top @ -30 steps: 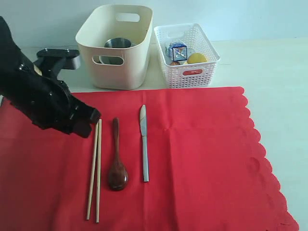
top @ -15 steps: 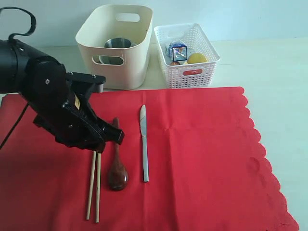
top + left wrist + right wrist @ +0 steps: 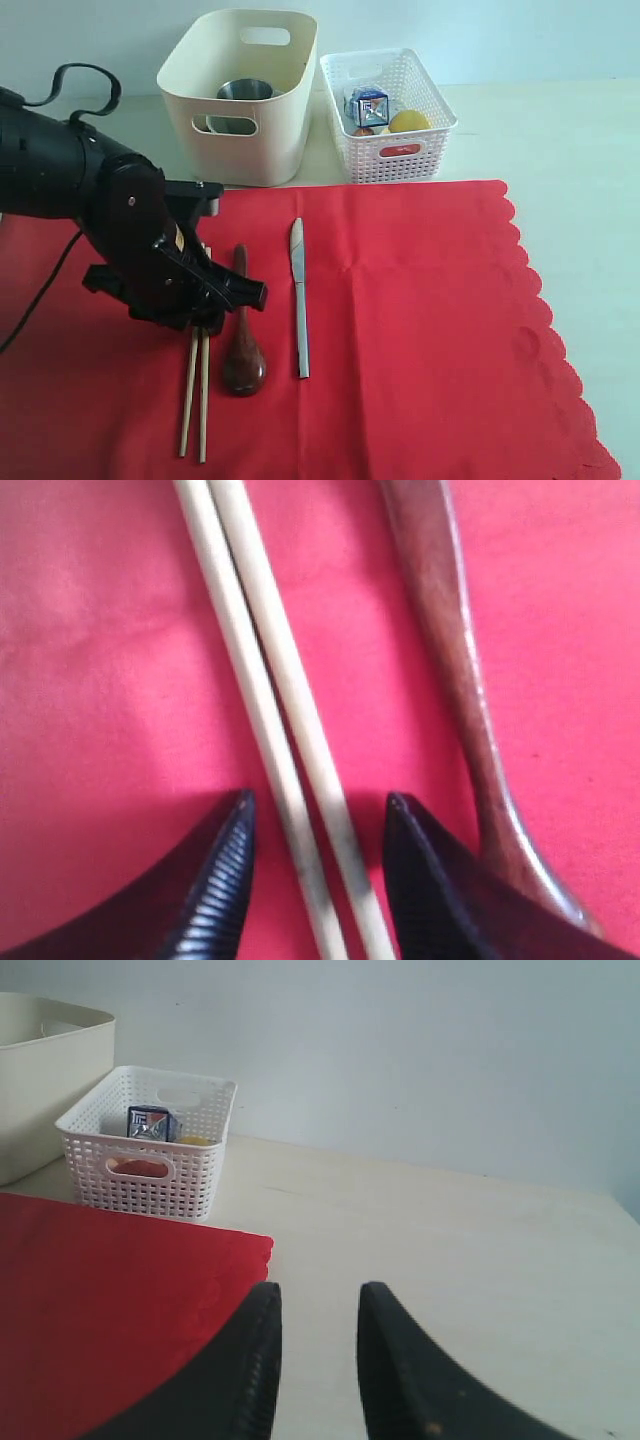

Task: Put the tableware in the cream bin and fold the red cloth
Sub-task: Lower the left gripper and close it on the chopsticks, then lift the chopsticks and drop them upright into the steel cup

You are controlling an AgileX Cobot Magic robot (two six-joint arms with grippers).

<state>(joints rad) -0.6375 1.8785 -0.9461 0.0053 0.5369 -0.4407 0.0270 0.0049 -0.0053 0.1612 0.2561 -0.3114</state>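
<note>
Exterior view: red cloth [image 3: 420,330] on table [image 3: 585,150].

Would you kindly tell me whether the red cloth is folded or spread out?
Spread out: the red cloth lies flat, with chopsticks, spoon and knife on it.

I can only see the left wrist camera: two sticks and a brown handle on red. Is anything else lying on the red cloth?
Observer: Yes. A metal knife lies beside the dark wooden spoon, on the side away from the chopsticks.
Operator: Is the cream bin empty?
Observer: No, the cream bin already has a steel cup inside.
Operator: Where's the other arm?
Observer: The right gripper is off beside the red cloth, jaws apart, holding nothing.
</note>
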